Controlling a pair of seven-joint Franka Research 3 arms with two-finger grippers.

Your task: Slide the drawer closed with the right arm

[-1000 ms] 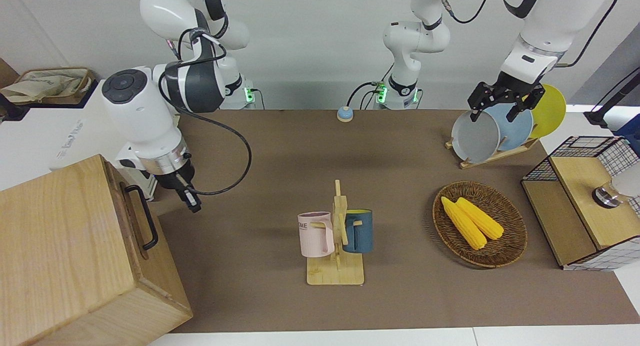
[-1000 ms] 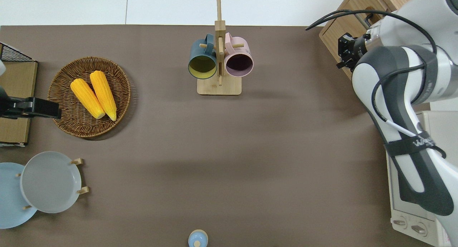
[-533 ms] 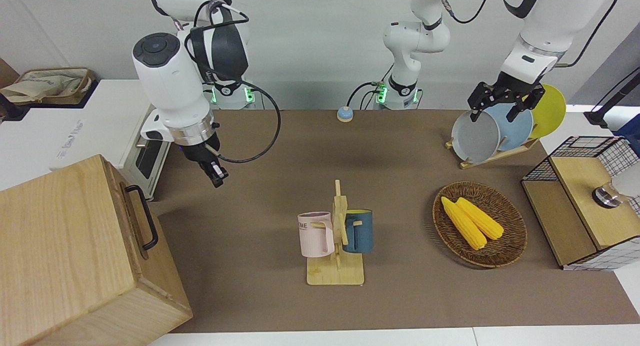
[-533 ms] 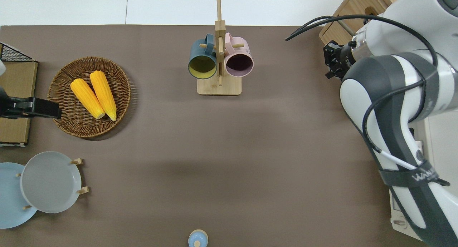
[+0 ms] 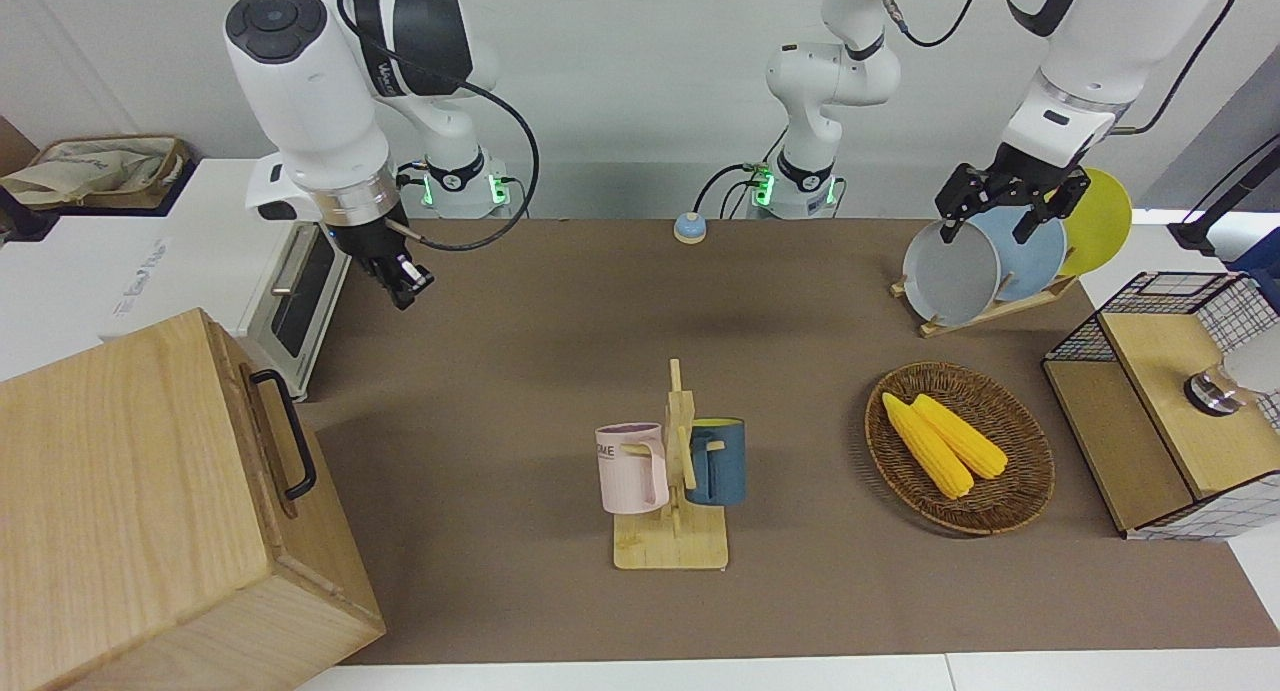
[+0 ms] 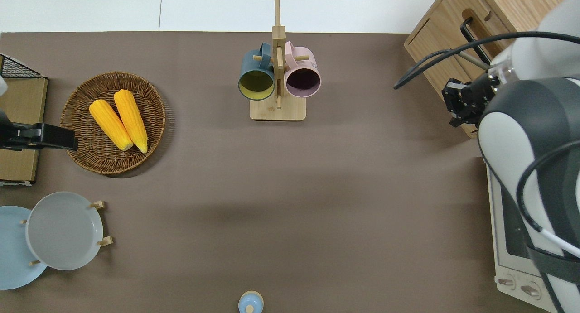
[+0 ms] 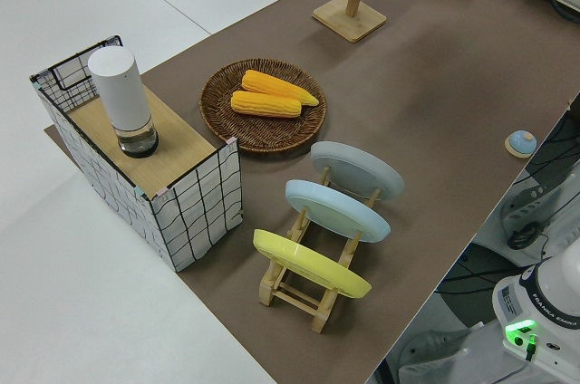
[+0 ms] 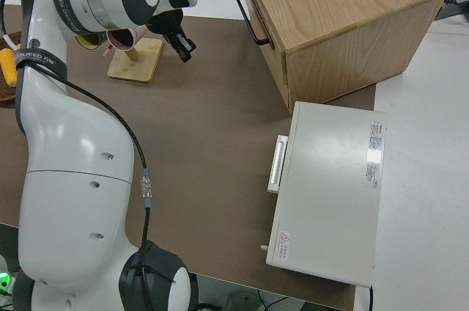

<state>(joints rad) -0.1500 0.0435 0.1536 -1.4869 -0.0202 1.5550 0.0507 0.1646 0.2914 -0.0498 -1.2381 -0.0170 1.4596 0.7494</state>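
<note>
The drawer (image 5: 272,441) belongs to the big pale-wood cabinet (image 5: 120,511) at the right arm's end of the table. Its front, with the black bar handle (image 5: 288,434), looks flush with the cabinet face. The same handle (image 6: 472,36) shows in the overhead view and, as the handle (image 8: 250,15), in the right side view. My right gripper (image 5: 407,283) hangs in the air with its fingers together and nothing in them. In the overhead view the right gripper (image 6: 458,108) is over the cabinet's corner nearest the robots, apart from the handle. My left gripper (image 5: 987,227) is parked, its fingers spread.
A white oven (image 5: 298,306) stands beside the cabinet, nearer the robots. A mug rack (image 5: 672,491) with a pink and a blue mug is mid-table. Toward the left arm's end are a basket (image 5: 1030,471) holding corn, a plate rack (image 5: 985,261) and a wire-mesh box (image 5: 1170,401).
My right gripper has risen and drawn away from the drawer front toward the robots, ending up by the oven. The drawer and the left arm have not moved.
</note>
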